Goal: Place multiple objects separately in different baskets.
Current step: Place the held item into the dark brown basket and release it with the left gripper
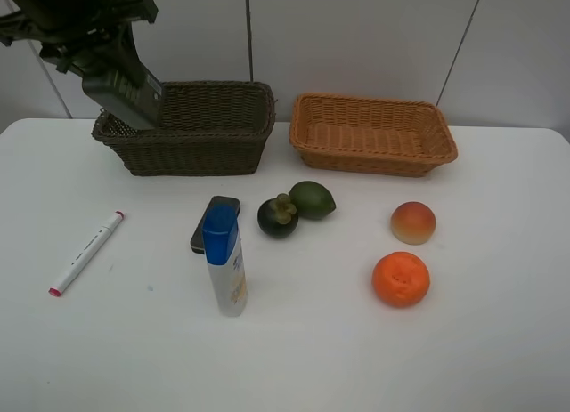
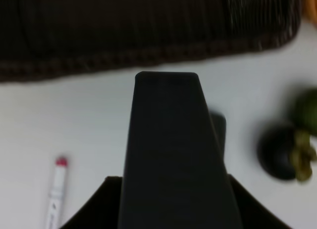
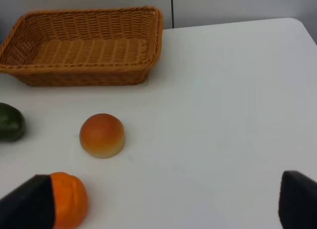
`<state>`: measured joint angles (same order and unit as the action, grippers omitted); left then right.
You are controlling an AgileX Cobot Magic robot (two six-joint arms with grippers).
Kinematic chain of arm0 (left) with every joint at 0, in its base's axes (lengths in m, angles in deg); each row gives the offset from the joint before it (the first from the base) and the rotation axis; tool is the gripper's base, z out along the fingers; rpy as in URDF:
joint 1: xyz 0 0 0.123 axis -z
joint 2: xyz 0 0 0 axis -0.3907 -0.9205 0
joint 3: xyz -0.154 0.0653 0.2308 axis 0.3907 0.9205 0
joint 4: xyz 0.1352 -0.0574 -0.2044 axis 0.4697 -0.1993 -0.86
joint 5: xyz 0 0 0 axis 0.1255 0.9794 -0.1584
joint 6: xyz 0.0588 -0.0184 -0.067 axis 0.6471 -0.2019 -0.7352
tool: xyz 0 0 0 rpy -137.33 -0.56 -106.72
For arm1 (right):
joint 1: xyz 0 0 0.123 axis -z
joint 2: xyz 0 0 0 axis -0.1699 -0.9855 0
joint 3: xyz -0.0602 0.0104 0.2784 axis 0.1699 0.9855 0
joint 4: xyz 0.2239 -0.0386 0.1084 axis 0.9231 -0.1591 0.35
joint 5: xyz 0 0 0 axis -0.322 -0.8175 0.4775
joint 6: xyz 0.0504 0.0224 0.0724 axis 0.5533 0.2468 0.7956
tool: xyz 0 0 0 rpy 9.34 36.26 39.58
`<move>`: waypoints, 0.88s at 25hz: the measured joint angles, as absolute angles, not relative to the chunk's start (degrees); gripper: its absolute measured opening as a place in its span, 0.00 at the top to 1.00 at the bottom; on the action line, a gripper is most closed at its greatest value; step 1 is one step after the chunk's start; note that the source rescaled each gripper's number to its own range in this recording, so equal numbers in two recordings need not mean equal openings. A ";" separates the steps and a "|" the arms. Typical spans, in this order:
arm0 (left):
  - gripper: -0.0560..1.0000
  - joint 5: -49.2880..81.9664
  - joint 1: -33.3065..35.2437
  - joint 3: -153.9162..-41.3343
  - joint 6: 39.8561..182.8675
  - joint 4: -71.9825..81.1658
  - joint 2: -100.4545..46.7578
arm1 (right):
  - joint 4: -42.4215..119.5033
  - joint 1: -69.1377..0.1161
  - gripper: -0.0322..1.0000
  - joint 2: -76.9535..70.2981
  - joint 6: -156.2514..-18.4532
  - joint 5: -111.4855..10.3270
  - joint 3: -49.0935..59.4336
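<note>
My left gripper (image 1: 109, 72) is shut on the dark green pump bottle (image 1: 127, 93) and holds it tilted over the left end of the dark brown basket (image 1: 196, 154). In the left wrist view the bottle (image 2: 168, 150) fills the middle below the basket's near rim. On the table lie the white pink-tipped marker (image 1: 86, 252), the upright white blue-capped bottle (image 1: 224, 265), the dark flat case (image 1: 214, 216) behind it, the mangosteen (image 1: 278, 216), the green citrus (image 1: 313, 199), the peach (image 1: 413, 222) and the orange (image 1: 401, 278). My right gripper (image 3: 158, 204) is open and empty near the orange (image 3: 69, 199) and the peach (image 3: 102, 135).
The light orange-tan basket (image 1: 374, 149) stands empty at the back right, beside the dark one. A white wall runs behind both baskets. The right arm does not show in the exterior view. The table's right edge (image 3: 307, 36) lies beyond the tan basket.
</note>
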<state>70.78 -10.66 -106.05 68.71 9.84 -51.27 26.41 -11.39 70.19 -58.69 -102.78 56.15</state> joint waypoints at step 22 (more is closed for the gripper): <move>0.05 52.57 -17.38 -122.97 71.54 11.31 -79.57 | 26.41 -11.39 0.00 70.19 -58.69 -102.78 56.15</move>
<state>52.57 -17.38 -122.97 71.54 11.31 -79.57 26.41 -11.39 70.19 -58.69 -102.78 56.15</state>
